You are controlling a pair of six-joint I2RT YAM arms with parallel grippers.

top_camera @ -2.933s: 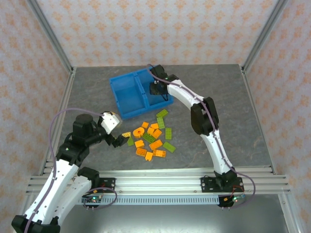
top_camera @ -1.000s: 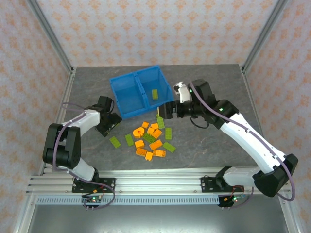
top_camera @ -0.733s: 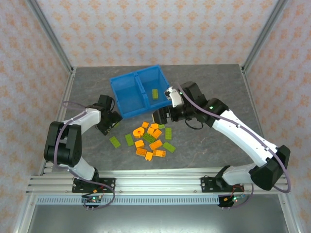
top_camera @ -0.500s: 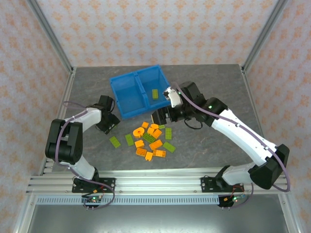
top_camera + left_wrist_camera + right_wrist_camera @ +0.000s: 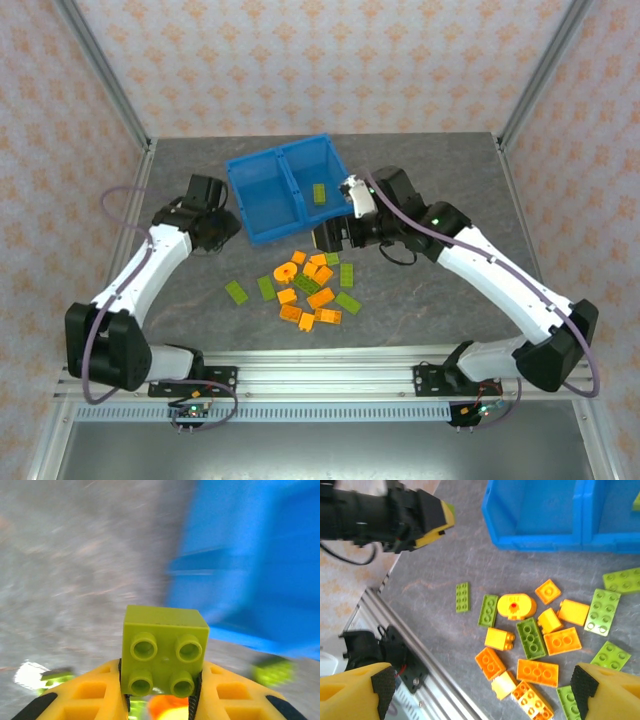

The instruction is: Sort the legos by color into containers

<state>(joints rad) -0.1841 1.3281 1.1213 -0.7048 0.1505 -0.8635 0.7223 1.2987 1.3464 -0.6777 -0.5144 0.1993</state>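
Observation:
My left gripper (image 5: 160,692) is shut on a lime green square lego (image 5: 164,652), held off the table just left of the blue bin (image 5: 250,580). From above, that gripper (image 5: 224,224) sits by the bin's left compartment (image 5: 262,200). The right compartment (image 5: 322,172) holds one green lego (image 5: 319,193). The remaining orange and green legos (image 5: 310,285) lie in a loose pile in front of the bin. My right gripper (image 5: 326,238) hangs open above the pile's far edge, nothing between its fingers; its wrist view looks down on the pile (image 5: 540,640).
Two green legos (image 5: 237,291) lie apart at the pile's left. The aluminium rail (image 5: 320,365) runs along the near edge. Frame posts and patterned walls close in the grey table (image 5: 450,180) at the back and sides.
My left gripper closed on the lime green lego and rose away from the table toward the bin's left side. The right gripper rose out of the bin and moved over the pile, open.

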